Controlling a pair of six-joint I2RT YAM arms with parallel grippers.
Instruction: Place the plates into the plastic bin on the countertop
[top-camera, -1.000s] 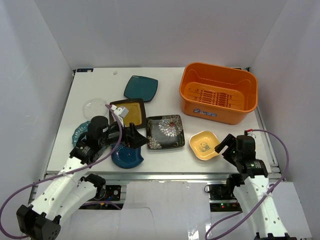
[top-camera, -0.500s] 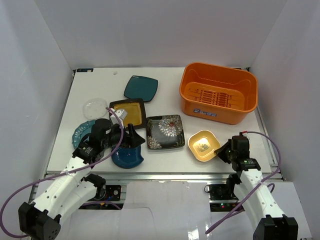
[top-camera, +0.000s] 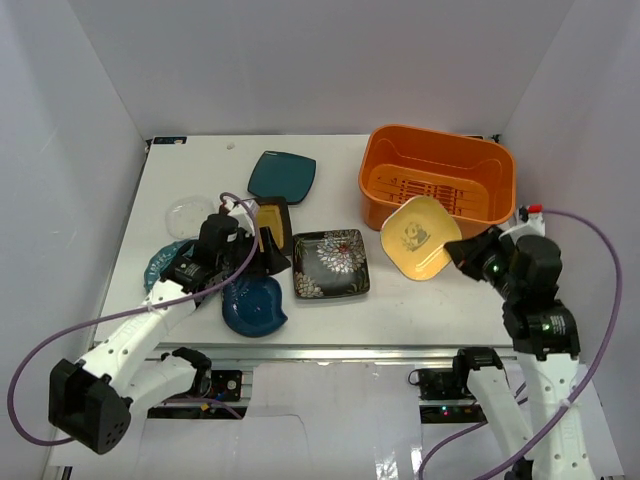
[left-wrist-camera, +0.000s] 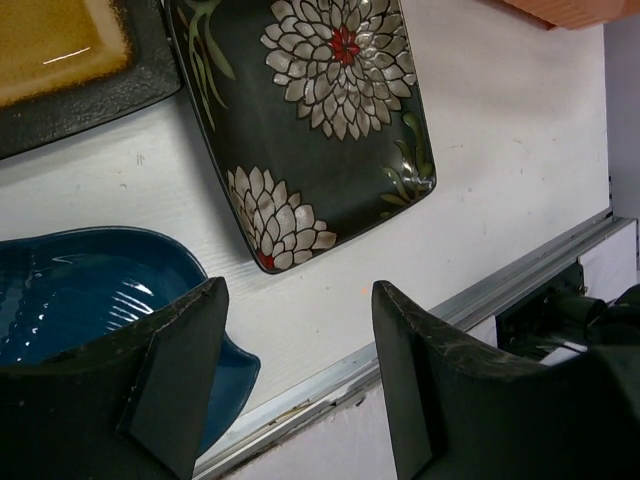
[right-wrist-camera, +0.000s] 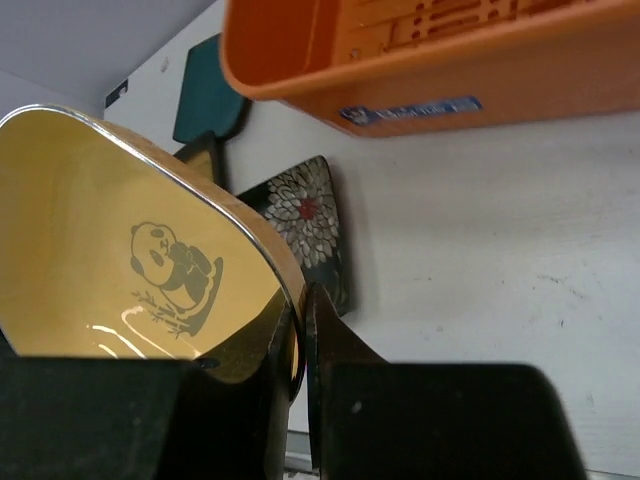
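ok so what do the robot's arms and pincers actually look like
The left arm and right arm have white links, black joints and a looping purple cable each. The left pincer and right pincer are black, with two flat, scuffed fingers.

left arm (top-camera: 130, 345): white shells; black joint housings
right arm (top-camera: 545, 410): same white shells; black wrist block; small red cap (top-camera: 535, 209) on top
cables (top-camera: 70, 335): purple; thin; one per arm
left fingers (left-wrist-camera: 180, 370): matte black; wedge-shaped; scuffed edges
right fingers (right-wrist-camera: 400, 420): black; flat-faced; finely speckled
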